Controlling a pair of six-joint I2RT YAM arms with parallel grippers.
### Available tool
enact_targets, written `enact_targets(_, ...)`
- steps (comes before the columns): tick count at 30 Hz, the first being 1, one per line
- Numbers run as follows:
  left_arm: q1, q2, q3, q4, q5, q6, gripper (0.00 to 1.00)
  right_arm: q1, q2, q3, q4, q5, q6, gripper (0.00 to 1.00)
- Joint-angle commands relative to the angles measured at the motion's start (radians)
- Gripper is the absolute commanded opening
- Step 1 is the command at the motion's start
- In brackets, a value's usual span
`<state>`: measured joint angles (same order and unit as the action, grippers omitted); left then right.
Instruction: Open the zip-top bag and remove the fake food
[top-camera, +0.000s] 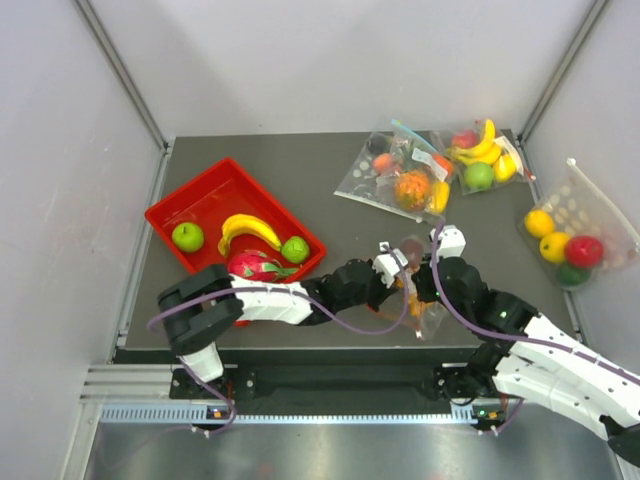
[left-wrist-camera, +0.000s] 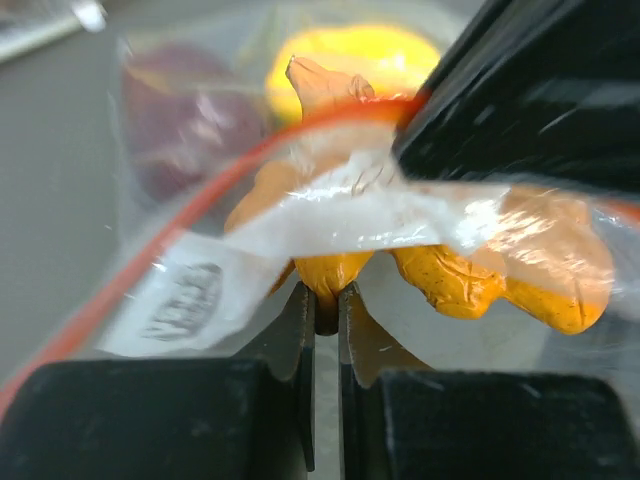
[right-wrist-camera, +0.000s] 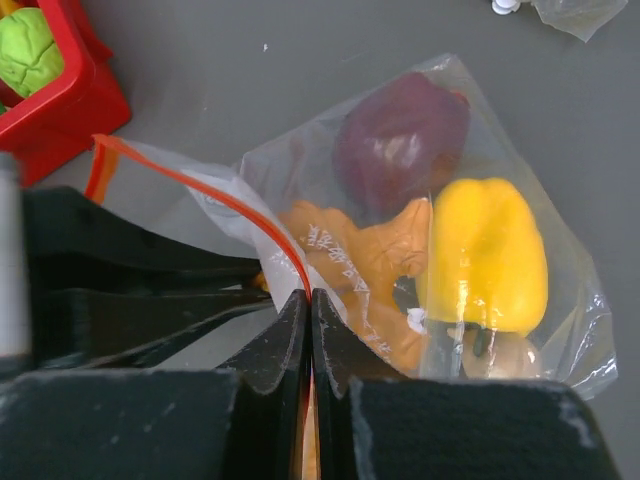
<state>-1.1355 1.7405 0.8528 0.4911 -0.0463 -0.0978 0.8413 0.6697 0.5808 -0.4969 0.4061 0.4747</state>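
Two arms are seen converged on the zip-top bag (top-camera: 428, 315), which lies near the front edge of the table (top-camera: 330, 220).

Left wrist: left pincer (left-wrist-camera: 326, 300) is pinched almost closed on the orange fake food.

Right wrist: right pincer (right-wrist-camera: 308, 300) is clamped at the strip, and the fake food (right-wrist-camera: 480, 250) is enclosed.

Opening is judged to be done; pulling the orange food out is called for next.

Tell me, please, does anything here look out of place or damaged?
One thing: the fruit bag at the far right lies mostly past the table's right edge, so it seems off the work surface. The zip-top bag looks whole, nothing spilled; the left gripper grips the orange food and the right gripper pinches its mouth.
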Motion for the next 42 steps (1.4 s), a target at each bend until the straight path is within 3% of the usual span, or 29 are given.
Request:
enact_targets(1, -0.003, -0.107, -0.006, -0.011, 0.013, -0.020, 0.00, -0.004, -0.007, 0.005, 0.023, 0.037, 0.008, 0.00)
enact_targets(15, -0.003, -0.306, -0.027, -0.371, 0.004, 0.014, 0.00, -0.018, -0.029, 0.050, -0.057, 0.122, -0.007, 0.00)
enact_targets(31, -0.003, -0.553, -0.083, -0.408, -0.038, -0.008, 0.00, -0.022, 0.019, 0.045, -0.029, 0.106, -0.013, 0.00)
enact_targets(35, 0.005, -0.596, -0.084, -0.446, -0.116, -0.011, 0.00, -0.021, 0.004, 0.044, -0.032, 0.106, -0.013, 0.00)
enact_targets(40, 0.141, -0.680, -0.098, -0.482, -0.156, -0.040, 0.00, -0.022, -0.005, 0.047, -0.034, 0.094, -0.011, 0.00)
enact_targets(42, 0.285, -0.700, -0.098, -0.488, -0.133, -0.069, 0.00, -0.022, -0.005, 0.048, -0.032, 0.094, -0.010, 0.00)
